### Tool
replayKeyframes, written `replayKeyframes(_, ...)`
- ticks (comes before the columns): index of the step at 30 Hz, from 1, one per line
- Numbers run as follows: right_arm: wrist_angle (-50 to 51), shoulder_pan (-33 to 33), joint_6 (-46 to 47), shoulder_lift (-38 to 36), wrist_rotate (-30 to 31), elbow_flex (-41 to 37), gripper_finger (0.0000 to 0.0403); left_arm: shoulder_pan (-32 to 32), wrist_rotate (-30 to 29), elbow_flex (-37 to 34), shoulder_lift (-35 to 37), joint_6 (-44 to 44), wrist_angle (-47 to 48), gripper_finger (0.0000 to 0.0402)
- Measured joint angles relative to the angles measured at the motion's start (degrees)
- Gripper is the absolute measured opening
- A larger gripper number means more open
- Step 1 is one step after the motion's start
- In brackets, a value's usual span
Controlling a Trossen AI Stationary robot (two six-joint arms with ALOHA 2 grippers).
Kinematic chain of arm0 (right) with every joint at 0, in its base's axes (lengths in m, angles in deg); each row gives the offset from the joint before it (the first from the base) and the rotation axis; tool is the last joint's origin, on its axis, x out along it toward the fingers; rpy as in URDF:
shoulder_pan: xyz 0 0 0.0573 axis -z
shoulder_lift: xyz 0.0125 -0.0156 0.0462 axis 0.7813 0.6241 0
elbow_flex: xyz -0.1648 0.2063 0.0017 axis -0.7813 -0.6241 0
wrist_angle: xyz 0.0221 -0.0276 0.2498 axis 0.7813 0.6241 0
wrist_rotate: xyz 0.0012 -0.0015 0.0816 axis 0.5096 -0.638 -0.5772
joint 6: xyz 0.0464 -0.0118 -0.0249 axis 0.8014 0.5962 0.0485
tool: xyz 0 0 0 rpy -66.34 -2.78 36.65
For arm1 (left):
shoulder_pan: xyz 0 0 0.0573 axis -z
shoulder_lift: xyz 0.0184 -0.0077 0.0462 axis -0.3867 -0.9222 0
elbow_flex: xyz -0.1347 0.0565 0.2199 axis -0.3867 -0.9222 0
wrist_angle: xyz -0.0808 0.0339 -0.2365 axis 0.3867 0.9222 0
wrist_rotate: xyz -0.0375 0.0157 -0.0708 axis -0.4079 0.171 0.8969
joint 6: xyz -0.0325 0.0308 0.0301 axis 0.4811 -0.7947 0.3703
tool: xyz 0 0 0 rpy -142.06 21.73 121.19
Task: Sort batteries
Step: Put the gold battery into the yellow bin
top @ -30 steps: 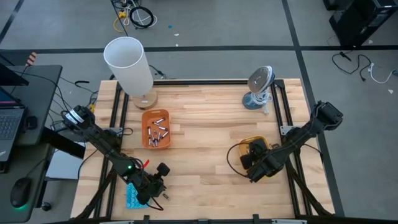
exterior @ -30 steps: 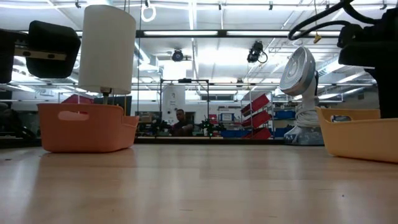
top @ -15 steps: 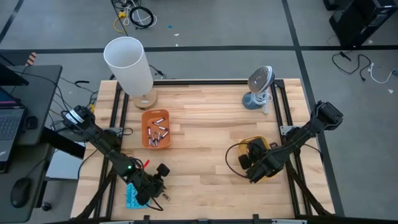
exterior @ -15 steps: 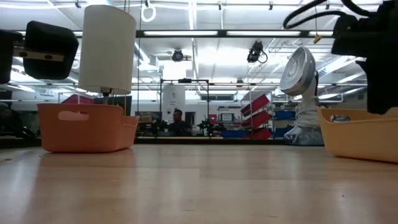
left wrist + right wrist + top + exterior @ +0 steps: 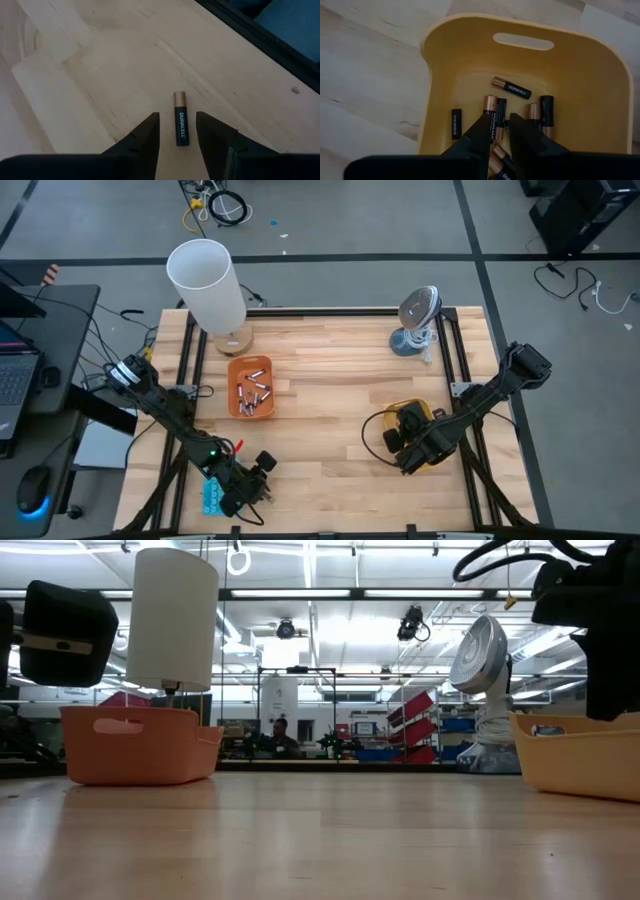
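Note:
A black, copper-tipped battery [image 5: 180,119] lies on its side on the bare wood near the table's near edge. My left gripper [image 5: 177,120] [image 5: 262,480] is open over it, one finger on each side and neither touching. My right gripper [image 5: 498,120] [image 5: 403,435] hangs over the yellow tray [image 5: 470,45] with its fingers a narrow gap apart. Several black batteries [image 5: 511,88] lie loose on the tray floor, and none sits between the fingers. The orange tray [image 5: 250,370] holds several silvery and dark batteries [image 5: 253,393].
A tall white cylinder on a wooden base [image 5: 207,280] stands at the far left. A small fan [image 5: 415,320] is at the far right. A blue block [image 5: 212,498] sits just left of my left gripper at the near edge. Bare wood lies between the two trays.
My left gripper has moved a little toward the table's near edge and lower. My right gripper has stayed over the yellow tray.

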Motion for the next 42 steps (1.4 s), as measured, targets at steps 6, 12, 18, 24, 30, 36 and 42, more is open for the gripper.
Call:
replayKeyframes(6,-0.04,0.00,-0.87,0.00,0.02,0.00,0.0057,0.00,0.00,0.00,-0.02,-0.06,-0.36,0.0131)
replayKeyframes(12,0.17,-0.13,-1.38,0.00,2.68,0.00,0.0057,0.00,-0.02,0.00,-0.60,0.21,-1.06,0.0131)
replayKeyframes(18,0.23,-0.13,-1.72,0.00,3.10,0.00,0.0058,-0.04,0.05,0.00,-3.15,1.49,-3.72,0.0131)
replayKeyframes(24,0.20,-0.13,-2.29,0.00,3.10,0.00,0.0057,-0.15,2.03,0.00,-4.59,1.50,-4.23,0.0131)
replayKeyframes(30,-0.27,-0.13,-2.65,0.00,3.08,0.00,0.0056,-0.47,1.46,-2.23,-4.61,2.74,-6.91,0.0131)
replayKeyframes(36,-0.89,-0.13,-3.06,0.00,3.08,0.00,0.0055,-1.07,1.86,-5.70,-4.46,5.84,-12.49,0.0114)
replayKeyframes(42,-1.01,-0.13,-3.08,0.00,4.26,0.00,0.0056,-1.29,1.61,-6.29,-4.40,5.51,-13.24,0.0037)
